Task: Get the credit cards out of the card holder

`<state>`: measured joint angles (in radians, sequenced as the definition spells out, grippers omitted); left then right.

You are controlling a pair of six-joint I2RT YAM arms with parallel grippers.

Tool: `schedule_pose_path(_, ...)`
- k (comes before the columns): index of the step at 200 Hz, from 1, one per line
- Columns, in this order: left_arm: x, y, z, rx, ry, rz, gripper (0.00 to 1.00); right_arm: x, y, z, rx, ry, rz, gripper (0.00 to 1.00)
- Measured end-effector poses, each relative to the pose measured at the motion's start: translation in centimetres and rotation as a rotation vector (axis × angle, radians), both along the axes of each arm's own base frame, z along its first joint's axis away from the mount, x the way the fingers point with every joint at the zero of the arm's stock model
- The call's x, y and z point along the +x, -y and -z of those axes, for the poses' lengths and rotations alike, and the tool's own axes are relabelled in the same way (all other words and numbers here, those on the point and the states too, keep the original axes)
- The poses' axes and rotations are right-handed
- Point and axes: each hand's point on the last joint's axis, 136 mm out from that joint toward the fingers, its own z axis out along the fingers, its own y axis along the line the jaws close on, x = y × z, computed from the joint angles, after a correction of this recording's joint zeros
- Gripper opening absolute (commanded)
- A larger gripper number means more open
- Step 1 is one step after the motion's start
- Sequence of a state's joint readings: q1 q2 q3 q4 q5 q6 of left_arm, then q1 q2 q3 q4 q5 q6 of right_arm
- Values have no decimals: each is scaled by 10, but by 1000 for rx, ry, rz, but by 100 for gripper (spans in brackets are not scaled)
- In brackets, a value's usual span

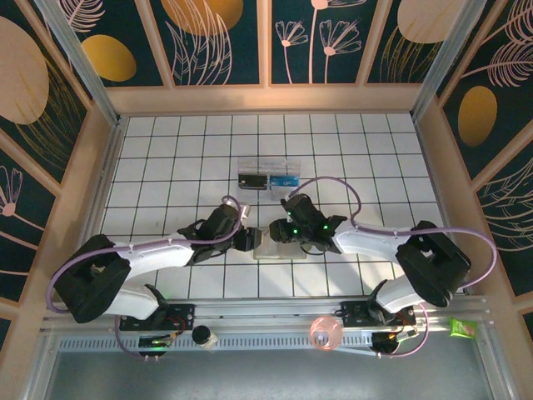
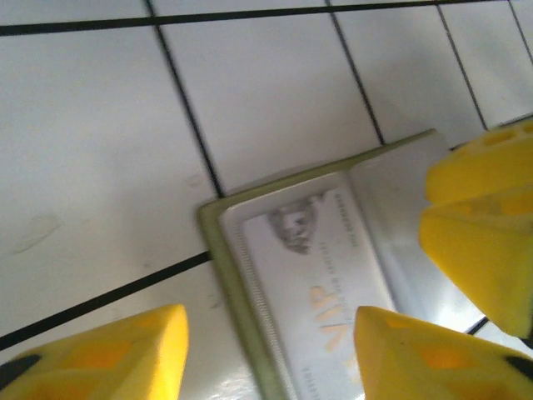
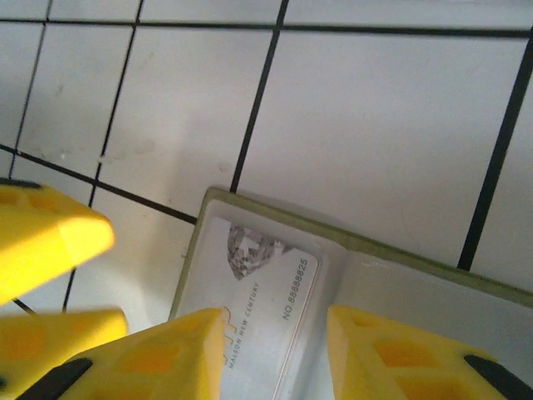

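The card holder [image 1: 275, 248] lies open and flat on the tiled table between my two grippers, olive-green at the edge [image 2: 218, 242] and pale inside. In the left wrist view a white credit card [image 2: 325, 267] marked VIP sits in it. In the right wrist view a white credit card [image 3: 266, 275] with a diamond picture and a number sits in one side of the holder [image 3: 275, 208]. My left gripper [image 2: 271, 333] is open, its fingers astride the holder's edge and the VIP card. My right gripper [image 3: 275, 321] is open over the diamond card. The two grippers nearly meet [image 1: 247, 237] [image 1: 285, 232].
A clear plastic box [image 1: 266, 173] with dark and blue contents stands just behind the holder. On the rail at the near edge sit a pink ring [image 1: 326, 332], a small white bottle [image 1: 202, 336] and a green packet [image 1: 460, 327]. Wooden walls enclose the table.
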<state>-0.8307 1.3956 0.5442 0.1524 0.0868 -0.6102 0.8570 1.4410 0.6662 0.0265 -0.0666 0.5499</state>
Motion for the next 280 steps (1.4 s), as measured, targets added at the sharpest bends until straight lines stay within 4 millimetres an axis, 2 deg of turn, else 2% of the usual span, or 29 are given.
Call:
schedule_pose_path(17,-3,13,1,11,4,32,58,0,7,1,-3,9,19,37)
schedule_pose_path(42,-10,22,18,51,-22,61,57,-3,23,9,-17,-2,49,37)
schedule_pose_path(67,-13,22,31,87,-37,67,47,-3,35,8,-11,1,73,35)
schedule_pose_path(125,-8,22,36,106,-32,54,32,-7,49,19,-16,-31,107,33)
schedule_pose_path(139,-7,23,37,108,-31,53,30,-7,48,19,-12,-31,105,33)
schedule_pose_path(170,-2,26,37,104,-26,40,16,-7,47,18,-7,-30,103,33)
schedule_pose_path(218,1,29,36,92,-17,32,3,-10,43,17,9,-36,79,33)
schedule_pose_path(280,3,31,36,85,-15,29,3,-26,16,16,129,-145,-27,33)
